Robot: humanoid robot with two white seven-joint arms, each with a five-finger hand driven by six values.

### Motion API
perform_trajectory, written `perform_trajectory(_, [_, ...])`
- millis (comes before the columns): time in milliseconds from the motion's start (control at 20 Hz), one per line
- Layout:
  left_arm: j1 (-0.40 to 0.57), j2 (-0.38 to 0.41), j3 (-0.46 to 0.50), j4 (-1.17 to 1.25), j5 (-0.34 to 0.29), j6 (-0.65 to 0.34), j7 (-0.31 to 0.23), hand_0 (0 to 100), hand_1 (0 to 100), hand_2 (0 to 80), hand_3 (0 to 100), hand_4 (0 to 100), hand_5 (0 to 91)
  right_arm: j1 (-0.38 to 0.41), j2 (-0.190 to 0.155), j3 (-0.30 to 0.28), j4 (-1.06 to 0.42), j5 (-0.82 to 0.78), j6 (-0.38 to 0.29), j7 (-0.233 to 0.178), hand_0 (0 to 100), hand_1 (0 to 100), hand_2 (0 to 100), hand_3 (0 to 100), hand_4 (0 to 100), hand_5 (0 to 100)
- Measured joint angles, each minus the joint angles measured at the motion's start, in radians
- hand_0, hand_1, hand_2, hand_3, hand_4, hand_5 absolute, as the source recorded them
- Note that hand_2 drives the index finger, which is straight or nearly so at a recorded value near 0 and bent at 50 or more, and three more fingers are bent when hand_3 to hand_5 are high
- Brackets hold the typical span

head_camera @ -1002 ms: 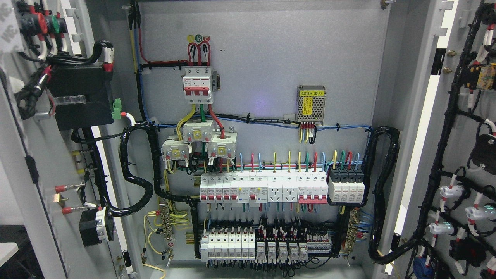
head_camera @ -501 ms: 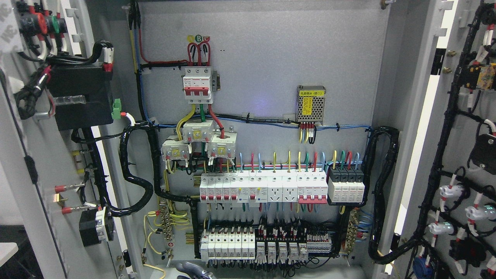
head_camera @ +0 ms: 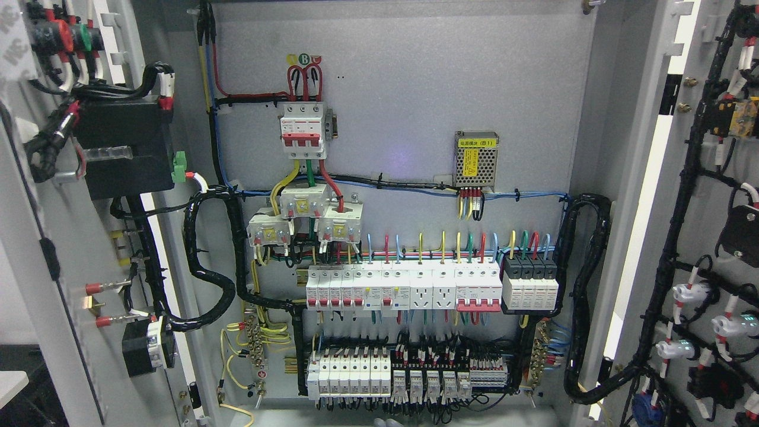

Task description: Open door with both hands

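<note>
Doors: both stand swung wide. The left door (head_camera: 59, 237) hangs off the cabinet's left edge and the right door (head_camera: 704, 71) off its right edge, inner faces turned to the camera.
Cabinet: the back panel (head_camera: 415, 77) is in full view, with a breaker row (head_camera: 403, 287) across its lower half.
Task state: it looks essentially finished, with little swing left in either leaf.
Hand: a pale sliver (head_camera: 388, 423) at the bottom edge, under the cabinet's lower rim, is probably a hand. I cannot tell which arm it belongs to, nor whether it is wide, narrow or holding anything.
Other arm: not visible.
Doing the step well: any last push should go on bare sheet metal near a door's free edge, not on the parts mounted there.
Hazard: the black harness (head_camera: 682, 196) on the right door could snag, and so could the wiring on the left.
Withdrawal: pull straight back and low, clear of the exposed terminals.
</note>
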Motion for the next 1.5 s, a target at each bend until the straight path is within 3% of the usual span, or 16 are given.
perform_trajectory(351, [0.105, 0.020, -0.009, -0.352, -0.026, -0.013, -0.002, 0, 0, 0.0, 0, 0, 0.0, 0.127, -0.080, -0.047, -0.058, 0.073, -0.242, -0.002, 38, 0, 0, 0, 0, 0])
perform_trajectory(551, [0.180, 0.049, -0.038, -0.545, -0.031, -0.113, -0.003, 0, 0, 0.0, 0, 0, 0.0, 0.198, -0.130, -0.085, -0.079, 0.126, -0.322, -0.006, 38, 0, 0, 0, 0, 0])
perform_trajectory(1052, [0.333, 0.120, -0.116, -0.919, -0.016, -0.447, -0.008, 0, 0, 0.0, 0, 0, 0.0, 0.350, -0.269, -0.191, -0.115, 0.175, -0.406, -0.001, 38, 0, 0, 0, 0, 0])
perform_trajectory(1252, [0.351, 0.143, -0.139, -1.014, -0.006, -0.588, -0.008, 0, 0, 0.0, 0, 0, 0.0, 0.378, -0.308, -0.223, -0.135, 0.180, -0.418, -0.001, 38, 0, 0, 0, 0, 0])
perform_trajectory(1503, [0.323, 0.162, -0.168, -1.091, 0.000, -0.650, -0.008, 0, 0, 0.0, 0, 0, 0.0, 0.394, -0.338, -0.265, -0.169, 0.177, -0.422, 0.001, 38, 0, 0, 0, 0, 0])
